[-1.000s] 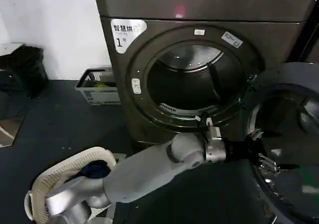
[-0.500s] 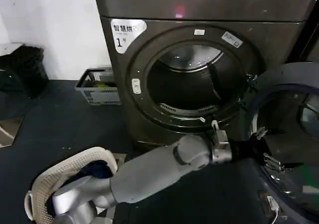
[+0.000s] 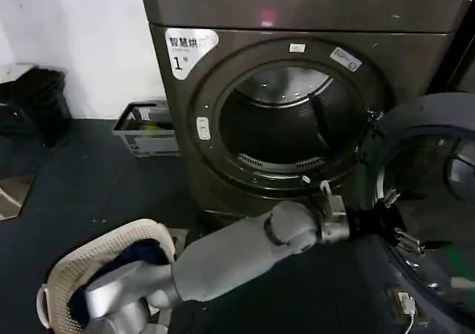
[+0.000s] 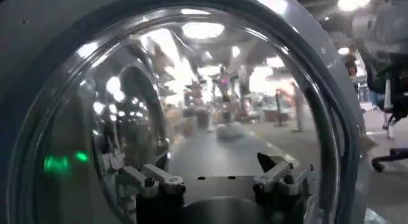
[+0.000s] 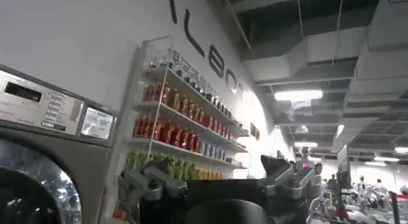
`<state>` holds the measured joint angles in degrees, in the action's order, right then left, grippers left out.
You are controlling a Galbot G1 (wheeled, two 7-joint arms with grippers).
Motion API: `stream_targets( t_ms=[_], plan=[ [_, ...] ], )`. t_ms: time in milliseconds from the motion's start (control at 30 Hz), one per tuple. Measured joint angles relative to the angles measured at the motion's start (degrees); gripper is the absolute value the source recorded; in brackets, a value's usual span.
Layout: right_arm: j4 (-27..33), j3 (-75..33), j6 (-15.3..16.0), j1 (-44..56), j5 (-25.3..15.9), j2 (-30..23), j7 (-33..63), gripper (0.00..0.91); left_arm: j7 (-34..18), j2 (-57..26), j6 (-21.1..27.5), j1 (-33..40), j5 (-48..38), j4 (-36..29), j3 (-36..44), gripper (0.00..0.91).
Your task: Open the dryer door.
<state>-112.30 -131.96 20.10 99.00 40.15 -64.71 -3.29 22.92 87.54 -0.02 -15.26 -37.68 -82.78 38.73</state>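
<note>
Nearest, lower left of the head view: white laundry basket (image 3: 70, 274) on the dark floor (image 3: 89, 185), dark clothing inside it.

Left arm (image 3: 223, 256) reaches from beside the basket across toward the right, grey shell ending in a metal wrist. Left gripper (image 3: 397, 219) sits at the inner face of the dryer door (image 3: 434, 111), close against its chrome ring. In the left wrist view the left gripper (image 4: 217, 179) has its fingers (image 4: 156, 177) spread wide, nothing between them; the door's domed glass (image 4: 191, 104) curves just ahead of them. Contact with the door: cannot tell.

Dryer door stands swung open on the right side of the machine, hinged at the right of the opening, inner side facing the robot.

Behind it: grey-brown dryer (image 3: 297, 7), round opening (image 3: 286, 119) exposed, drum interior dark with a pale perforated strip along the lower edge. White "1" sticker (image 3: 189, 48) at the upper left of the front panel.

Farther left, a grey crate (image 3: 147, 130) against the white wall (image 3: 74, 37).

Right gripper (image 5: 220, 180) points up and away, its fingers parted and empty, with another machine's control panel (image 5: 54, 110) and stocked shelves (image 5: 185, 129) beyond.
</note>
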Motion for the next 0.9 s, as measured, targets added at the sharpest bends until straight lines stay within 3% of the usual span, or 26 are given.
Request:
stream_targets(
  t_ms=[500, 900],
  plan=[
    [-0.16, 0.25, -0.86, -0.17, -0.04, -0.04, -0.66, 0.907, -1.08, 0.25, -2.23, 0.16, 1.82, 2.65, -0.30, 0.907],
    [-0.49, 1.01, -1.11, -0.55, -0.09, 0.16, -0.93, 0.907, -0.60, -2.36, -3.78, 0.08, -0.35, 0.09, -0.46, 0.907]
  ],
)
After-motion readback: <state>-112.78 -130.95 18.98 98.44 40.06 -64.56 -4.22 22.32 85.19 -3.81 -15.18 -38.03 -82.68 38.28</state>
